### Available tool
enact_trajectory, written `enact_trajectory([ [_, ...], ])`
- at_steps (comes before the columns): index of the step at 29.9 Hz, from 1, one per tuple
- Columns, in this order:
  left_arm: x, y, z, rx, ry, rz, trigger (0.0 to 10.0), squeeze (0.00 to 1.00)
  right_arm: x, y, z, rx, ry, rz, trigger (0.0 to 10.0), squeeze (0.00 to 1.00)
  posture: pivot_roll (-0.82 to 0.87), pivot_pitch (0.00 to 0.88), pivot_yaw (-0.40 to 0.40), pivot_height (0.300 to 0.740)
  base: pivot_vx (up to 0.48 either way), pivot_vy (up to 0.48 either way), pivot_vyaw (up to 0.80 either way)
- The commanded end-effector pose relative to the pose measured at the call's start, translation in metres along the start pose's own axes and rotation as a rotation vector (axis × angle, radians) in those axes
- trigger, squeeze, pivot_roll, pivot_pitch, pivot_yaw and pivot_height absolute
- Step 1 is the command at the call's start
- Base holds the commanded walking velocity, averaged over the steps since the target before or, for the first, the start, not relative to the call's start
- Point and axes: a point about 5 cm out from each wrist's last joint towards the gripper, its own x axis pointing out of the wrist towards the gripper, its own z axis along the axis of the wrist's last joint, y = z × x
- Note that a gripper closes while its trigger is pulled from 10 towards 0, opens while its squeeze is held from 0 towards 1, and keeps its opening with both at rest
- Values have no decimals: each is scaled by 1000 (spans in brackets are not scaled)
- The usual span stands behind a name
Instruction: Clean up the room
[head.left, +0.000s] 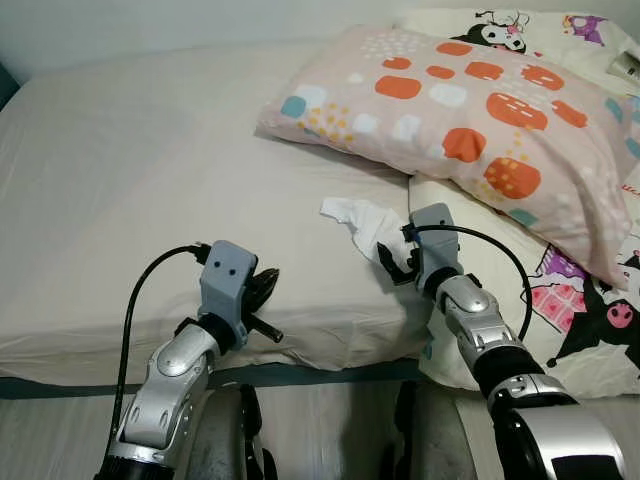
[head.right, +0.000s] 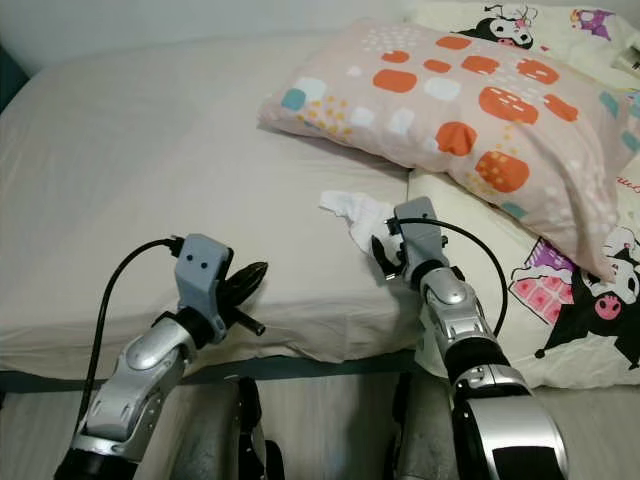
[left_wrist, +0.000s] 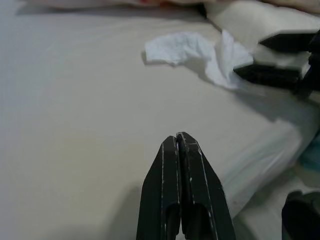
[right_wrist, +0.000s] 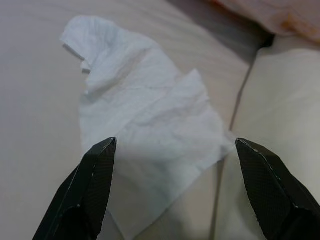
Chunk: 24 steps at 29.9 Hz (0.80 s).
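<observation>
A crumpled white tissue (head.left: 362, 221) lies on the beige bed sheet (head.left: 150, 180), just below the spotted pillow (head.left: 470, 110). My right gripper (right_wrist: 177, 192) is open right at the tissue's near edge, one black finger (right_wrist: 92, 185) on each side of the tissue (right_wrist: 145, 120). My left gripper (left_wrist: 181, 190) is shut and empty, hovering over the sheet near the bed's front edge, well to the left of the tissue (left_wrist: 200, 50).
A cartoon-print duvet (head.left: 590, 300) covers the right side of the bed, under and beyond the pillow. The bed's front edge (head.left: 250, 370) runs beneath my arms. The left half of the sheet is bare.
</observation>
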Motion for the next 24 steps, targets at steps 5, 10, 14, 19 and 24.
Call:
enact_trajectory([
  [5, -6, -12, 1, -28, 17, -59, 10000, 0, 1, -3, -4, -44, 61, 19, 10000, 1000, 190, 438, 48, 572, 0, 0, 0],
  [10, -10, -16, 3, -35, 20, -77, 10000, 0, 2, -8, -2, -49, 87, 7, 10000, 745, 196, 437, 48, 572, 0, 0, 0],
  [14, -11, -18, 4, -36, 19, -88, 10000, 0, 3, -9, -2, -42, 90, 5, 10000, 0, 200, 437, 49, 572, 0, 0, 0],
  [19, -12, -28, 12, -59, -5, -130, 10000, 0, 4, -10, 1, -25, 98, -6, 10000, 0, 213, 431, 52, 572, 0, 0, 0],
  [24, -8, -39, 22, -117, -38, -144, 10000, 0, 5, -11, 2, -3, 97, -28, 4510, 0, 214, 425, 47, 572, 0, 0, 0],
])
